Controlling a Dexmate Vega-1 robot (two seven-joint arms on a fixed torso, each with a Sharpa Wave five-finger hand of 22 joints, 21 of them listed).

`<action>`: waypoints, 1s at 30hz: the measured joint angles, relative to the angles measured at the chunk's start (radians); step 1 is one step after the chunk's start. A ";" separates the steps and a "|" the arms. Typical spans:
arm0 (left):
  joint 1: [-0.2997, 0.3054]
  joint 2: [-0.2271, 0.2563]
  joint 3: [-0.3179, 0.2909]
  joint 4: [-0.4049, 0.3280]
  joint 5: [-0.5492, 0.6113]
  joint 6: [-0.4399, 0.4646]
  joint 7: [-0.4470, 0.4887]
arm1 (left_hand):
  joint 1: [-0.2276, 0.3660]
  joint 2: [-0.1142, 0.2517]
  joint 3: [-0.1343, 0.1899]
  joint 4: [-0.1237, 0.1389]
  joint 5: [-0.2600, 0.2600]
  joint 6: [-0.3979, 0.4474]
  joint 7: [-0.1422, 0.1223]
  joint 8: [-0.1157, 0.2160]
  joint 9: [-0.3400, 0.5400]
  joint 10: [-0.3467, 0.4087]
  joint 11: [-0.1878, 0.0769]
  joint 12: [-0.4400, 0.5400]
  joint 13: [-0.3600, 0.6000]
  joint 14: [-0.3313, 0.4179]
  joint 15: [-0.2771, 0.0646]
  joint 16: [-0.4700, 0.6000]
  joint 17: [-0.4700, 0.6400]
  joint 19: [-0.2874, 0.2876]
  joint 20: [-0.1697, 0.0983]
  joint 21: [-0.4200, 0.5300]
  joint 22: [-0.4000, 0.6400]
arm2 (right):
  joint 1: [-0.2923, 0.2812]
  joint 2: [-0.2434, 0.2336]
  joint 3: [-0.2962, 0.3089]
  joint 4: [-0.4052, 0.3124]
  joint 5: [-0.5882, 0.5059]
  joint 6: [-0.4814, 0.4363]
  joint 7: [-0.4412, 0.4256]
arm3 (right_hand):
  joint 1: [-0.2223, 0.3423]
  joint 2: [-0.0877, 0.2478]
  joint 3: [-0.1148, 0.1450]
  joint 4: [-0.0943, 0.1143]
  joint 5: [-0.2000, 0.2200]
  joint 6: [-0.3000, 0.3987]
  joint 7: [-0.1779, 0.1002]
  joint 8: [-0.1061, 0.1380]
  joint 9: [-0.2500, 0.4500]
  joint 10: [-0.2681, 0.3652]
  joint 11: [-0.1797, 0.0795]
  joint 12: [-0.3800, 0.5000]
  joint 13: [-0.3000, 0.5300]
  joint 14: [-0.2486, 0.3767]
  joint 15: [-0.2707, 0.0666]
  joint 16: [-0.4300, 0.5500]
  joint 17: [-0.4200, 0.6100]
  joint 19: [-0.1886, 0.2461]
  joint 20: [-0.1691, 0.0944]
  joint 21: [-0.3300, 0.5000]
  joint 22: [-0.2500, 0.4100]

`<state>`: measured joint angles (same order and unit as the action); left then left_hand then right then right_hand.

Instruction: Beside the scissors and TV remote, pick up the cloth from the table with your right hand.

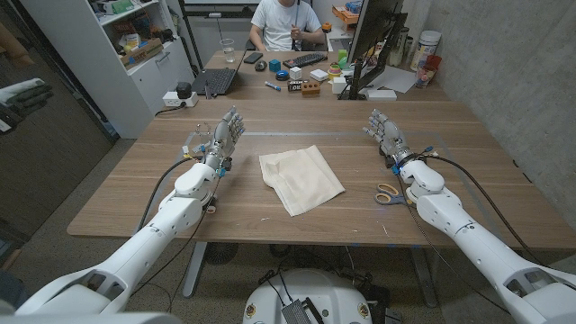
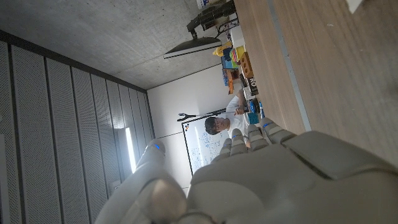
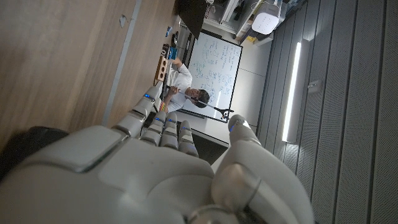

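From the head view, the cloth (image 1: 301, 178) lies mostly flat in the middle of the tabletop (image 1: 468, 144), between my two hands, so either could reach it, but the task gives it to my right hand (image 1: 387, 135). That hand stands to the right of the cloth and well apart from it, fingers (image 1: 376, 120) spread and holding nothing, with the scissors (image 1: 390, 193) just near of it by my wrist. My left hand (image 1: 225, 133) waits far left, likewise released. In the left wrist view my left hand's fingers point toward the far clutter and a seated person (image 2: 231, 121). In the right wrist view my right hand (image 3: 155, 174) grips nothing.
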<state>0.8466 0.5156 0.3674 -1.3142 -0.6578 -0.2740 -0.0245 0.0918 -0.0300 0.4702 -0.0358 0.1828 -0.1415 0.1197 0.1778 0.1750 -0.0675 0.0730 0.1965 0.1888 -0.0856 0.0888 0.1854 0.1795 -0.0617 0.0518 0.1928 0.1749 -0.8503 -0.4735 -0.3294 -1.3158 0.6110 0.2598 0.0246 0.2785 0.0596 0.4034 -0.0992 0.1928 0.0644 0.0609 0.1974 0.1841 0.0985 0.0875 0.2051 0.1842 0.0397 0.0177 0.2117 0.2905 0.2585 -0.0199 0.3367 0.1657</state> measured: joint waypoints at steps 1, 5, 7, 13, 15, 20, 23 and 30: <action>0.000 0.000 0.000 0.000 0.000 0.001 0.000 | 0.000 0.000 0.000 0.000 0.000 0.000 0.000 0.000 0.000 0.000 0.000 0.000 0.000 0.000 0.000 0.000 0.000 0.000 0.000 0.000 0.000 | -0.001 0.003 0.004 -0.001 0.000 0.000 0.000 | 0.000 0.000 0.000 0.000 0.000 0.000 0.000 0.000 0.000 0.000 0.000 0.000 0.000 0.000 0.000 0.000 0.000 0.004 -0.004 0.000 0.000; 0.005 0.002 -0.002 -0.006 -0.007 0.007 0.001 | 0.000 0.000 0.000 0.000 0.000 0.000 0.000 0.004 0.000 0.000 0.000 0.000 0.000 0.000 0.000 0.000 0.000 0.000 0.000 0.000 0.000 | -0.015 0.035 0.045 -0.016 -0.052 -0.034 0.011 | 0.000 0.000 0.000 0.000 0.000 0.004 0.004 0.000 0.000 0.011 0.000 0.000 0.000 0.011 0.000 0.000 0.000 0.009 -0.002 0.000 0.000; 0.007 0.003 -0.003 -0.008 -0.008 0.009 0.001 | 0.005 0.005 0.000 0.000 0.000 0.000 0.000 0.004 0.000 0.000 0.000 0.000 0.000 0.000 0.000 0.000 0.000 -0.002 0.002 0.000 0.000 | -0.019 0.044 0.056 -0.020 -0.065 -0.043 0.016 | 0.000 0.000 0.000 0.000 0.000 0.004 0.004 0.000 0.000 0.011 0.000 0.000 0.000 0.011 0.000 0.000 -0.001 0.009 -0.002 0.000 0.000; 0.014 0.007 -0.003 -0.019 -0.009 0.018 0.005 | 0.009 0.009 0.004 -0.004 0.000 0.000 0.000 0.004 0.000 0.000 0.000 0.000 0.000 0.000 0.000 0.000 0.000 -0.006 0.006 0.000 0.000 | -0.035 0.086 0.107 -0.036 -0.118 -0.075 0.036 | 0.000 0.000 0.000 0.000 0.000 0.011 0.003 0.006 0.000 0.015 0.004 0.000 0.000 0.022 0.000 0.000 -0.003 0.018 0.000 0.000 0.000; 0.016 0.009 -0.003 -0.024 -0.010 0.022 0.009 | 0.009 0.009 0.004 -0.004 0.000 0.000 0.000 0.004 0.000 0.000 0.000 0.000 0.000 0.000 0.000 0.000 0.000 -0.008 0.008 0.000 0.000 | -0.043 0.102 0.127 -0.044 -0.133 -0.083 0.042 | 0.000 0.000 0.000 0.000 0.000 0.011 0.003 0.008 0.000 0.024 0.002 0.000 0.000 0.022 0.000 0.008 -0.003 0.018 0.000 0.000 0.000; 0.025 0.018 -0.003 -0.038 -0.003 0.026 0.020 | 0.013 0.013 0.004 -0.004 0.000 0.000 0.000 0.004 0.000 0.000 0.000 0.000 0.000 0.000 0.000 0.000 0.000 -0.011 0.011 0.000 0.000 | -0.059 0.125 0.156 -0.065 -0.166 -0.093 0.050 | 0.005 0.005 0.004 -0.004 0.000 0.024 0.006 0.008 0.000 0.044 -0.002 0.008 0.000 0.049 0.001 0.008 -0.010 0.041 0.002 0.000 0.000; 0.034 0.027 -0.007 -0.053 0.006 0.026 0.031 | 0.013 0.013 0.007 -0.007 0.000 0.000 0.000 0.004 0.000 0.000 0.000 0.000 0.000 0.000 0.000 0.000 0.000 -0.011 0.011 0.000 0.000 | -0.074 0.134 0.170 -0.084 -0.183 -0.096 0.052 | 0.005 0.005 0.008 -0.008 0.000 0.027 0.009 0.008 0.000 0.058 -0.002 0.008 0.000 0.061 0.000 0.016 -0.012 0.053 0.006 0.000 0.000; 0.056 0.053 -0.019 -0.089 0.021 0.026 0.051 | 0.018 0.018 0.008 -0.008 0.000 0.001 0.000 0.004 0.000 -0.004 0.004 0.001 0.000 -0.006 0.006 0.000 0.000 -0.016 0.016 0.000 0.000 | -0.138 0.134 0.192 -0.174 -0.271 -0.081 0.047 | 0.012 0.012 0.018 -0.018 0.000 0.042 0.008 0.008 0.000 0.074 0.003 0.008 0.000 0.093 -0.003 0.021 -0.022 0.074 0.005 0.000 0.000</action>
<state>0.9026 0.5687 0.3489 -1.4032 -0.6365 -0.2481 0.0269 0.1102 -0.0116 0.4786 -0.0441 0.1828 -0.1409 0.1201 0.1817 0.1748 -0.0714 0.0770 0.1977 0.1886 -0.0913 0.0944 0.1853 0.1793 -0.0777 0.0679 0.1931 0.1747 -0.9886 -0.3399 -0.1377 -1.4898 0.3400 0.1789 0.0717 0.2902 0.0714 0.4216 -0.1174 0.1928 0.1061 0.0692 0.2051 0.1838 0.1726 0.0903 0.2128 0.1840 0.1328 0.0145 0.2332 0.2690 0.3329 -0.0149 0.3367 0.1654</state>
